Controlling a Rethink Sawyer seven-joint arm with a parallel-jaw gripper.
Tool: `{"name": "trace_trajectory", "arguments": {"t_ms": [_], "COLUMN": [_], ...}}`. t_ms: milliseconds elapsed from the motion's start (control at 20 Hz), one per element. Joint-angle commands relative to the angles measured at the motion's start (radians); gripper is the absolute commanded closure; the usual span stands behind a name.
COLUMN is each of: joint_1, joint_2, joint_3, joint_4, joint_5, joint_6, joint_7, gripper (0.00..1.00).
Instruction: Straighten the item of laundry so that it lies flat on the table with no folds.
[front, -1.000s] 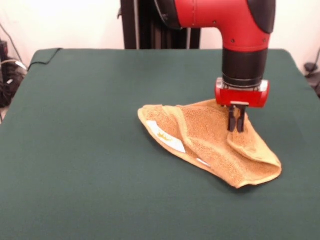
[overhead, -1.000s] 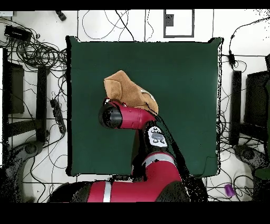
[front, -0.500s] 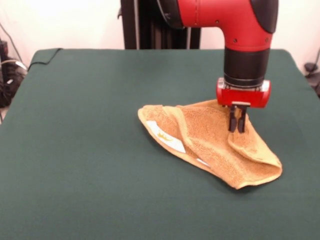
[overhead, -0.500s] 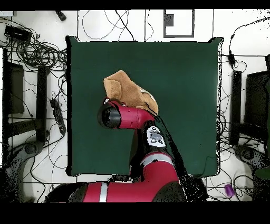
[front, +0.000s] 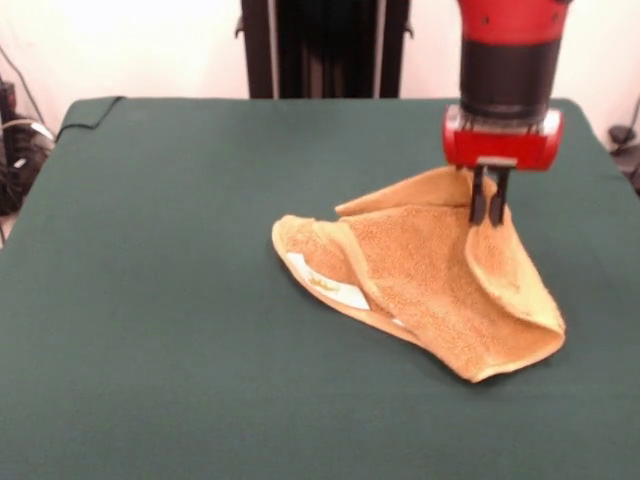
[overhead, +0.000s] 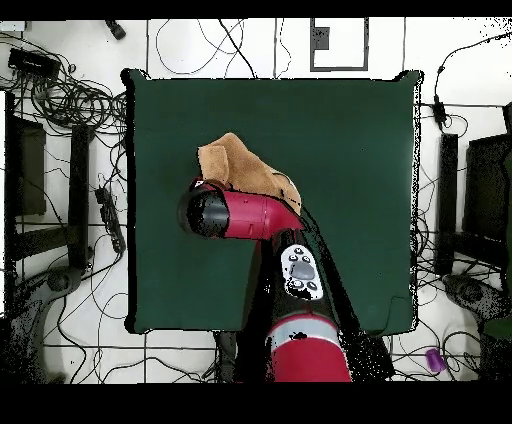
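Observation:
The item of laundry (front: 425, 275), an orange-tan terry towel, lies crumpled on the right half of the green table (front: 180, 250). Its white label (front: 330, 287) shows at the left edge. My gripper (front: 488, 208) is shut on an upper fold of the towel and holds it up in a peak, while the lower edges rest on the cloth. From overhead, the towel (overhead: 240, 165) sticks out beyond the arm's red wrist (overhead: 225, 212), which hides the gripper and part of the towel. The towel sits left of the table's (overhead: 340, 150) middle there.
The black pedestal column (front: 320, 45) stands behind the table's far edge. Cables (overhead: 70, 100) and dark equipment (overhead: 478, 195) lie on the floor around the table. The towel's right corner (front: 555, 335) is near the table's right side.
The gripper has risen and shifted slightly right and back, still pinching the towel. The pinched fold has lifted into a taller peak and the towel's top flap has opened out.

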Motion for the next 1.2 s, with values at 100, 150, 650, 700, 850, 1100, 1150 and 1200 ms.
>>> {"name": "trace_trajectory", "arguments": {"t_ms": [100,150,650,700,850,1100,1150,1200], "joint_1": [0.011,0.014,0.045,0.056,0.077,0.170,0.191,0.205], "joint_2": [-0.143,-0.155,-0.098,-0.093,-0.091,-0.088,-0.078,-0.063], "joint_3": [0.055,0.053,0.048,0.033,0.015,-0.086,-0.110,-0.126], "joint_4": [0.029,0.032,-0.010,-0.018,-0.019,-0.072,-0.086,-0.098], "joint_5": [0.093,0.098,0.137,0.134,0.137,0.129,0.129,0.134], "joint_6": [0.211,0.218,0.139,0.138,0.131,0.190,0.200,0.199], "joint_7": [0.176,0.179,0.212,0.218,0.229,0.294,0.309,0.317], "gripper": [1.00,1.00,1.00,1.00,1.00,1.00,1.00,1.00]}}
